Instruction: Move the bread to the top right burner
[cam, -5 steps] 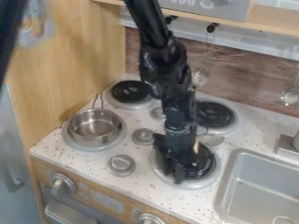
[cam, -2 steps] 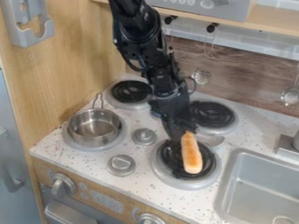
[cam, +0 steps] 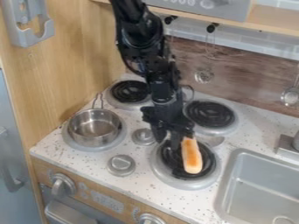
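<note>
The pincer [cam: 168, 142] (released, its fingers parted) hangs by the far end of the bread [cam: 191, 156] on the front right burner [cam: 172, 164].

Speckled counter [cam: 131, 184]: metal pot [cam: 93, 127], apparently bread [cam: 191, 156] too, on front burners [cam: 189, 185].

Bright, soft, fairly even light on the white counter [cam: 248, 131]. Small glints on the metal pot [cam: 95, 111] and near knob [cam: 121, 162]. Mild sheen in the sink [cam: 257, 192] at right. Wood panel [cam: 70, 65] at left shades darker toward its far corner. Black arm [cam: 137, 39] and far right burner [cam: 210, 113] very dark, low detail. Light source: can't tell.
</note>
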### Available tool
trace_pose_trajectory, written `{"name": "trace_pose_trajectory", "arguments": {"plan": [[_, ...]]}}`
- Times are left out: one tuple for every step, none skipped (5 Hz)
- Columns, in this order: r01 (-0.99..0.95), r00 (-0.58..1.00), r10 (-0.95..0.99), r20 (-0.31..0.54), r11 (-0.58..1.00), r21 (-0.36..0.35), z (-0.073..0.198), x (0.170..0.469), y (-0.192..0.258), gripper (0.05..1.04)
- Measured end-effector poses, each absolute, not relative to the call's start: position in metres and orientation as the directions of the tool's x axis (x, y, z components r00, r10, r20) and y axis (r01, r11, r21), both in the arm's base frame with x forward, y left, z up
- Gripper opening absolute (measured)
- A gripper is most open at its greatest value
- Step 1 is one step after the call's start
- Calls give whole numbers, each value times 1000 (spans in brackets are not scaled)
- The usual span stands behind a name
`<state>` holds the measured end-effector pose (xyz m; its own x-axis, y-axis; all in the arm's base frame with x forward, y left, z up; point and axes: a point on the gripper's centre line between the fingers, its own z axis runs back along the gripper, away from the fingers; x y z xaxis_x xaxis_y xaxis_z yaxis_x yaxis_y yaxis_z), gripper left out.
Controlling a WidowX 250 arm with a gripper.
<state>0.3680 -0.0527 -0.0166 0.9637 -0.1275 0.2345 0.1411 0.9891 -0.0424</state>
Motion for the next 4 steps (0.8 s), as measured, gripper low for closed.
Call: {"name": "trace_pose_trajectory", "arguments": {"plan": [[130,970,-127,209,992,-1,-14,364,-75,1007],[63,973,-57,225,998,-19,1,378,-79,1009],[-5,980,15,199,999,-53,-5,389,-86,999],[-46,989,51,137,998,-38,-27,397,-86,999]]}}
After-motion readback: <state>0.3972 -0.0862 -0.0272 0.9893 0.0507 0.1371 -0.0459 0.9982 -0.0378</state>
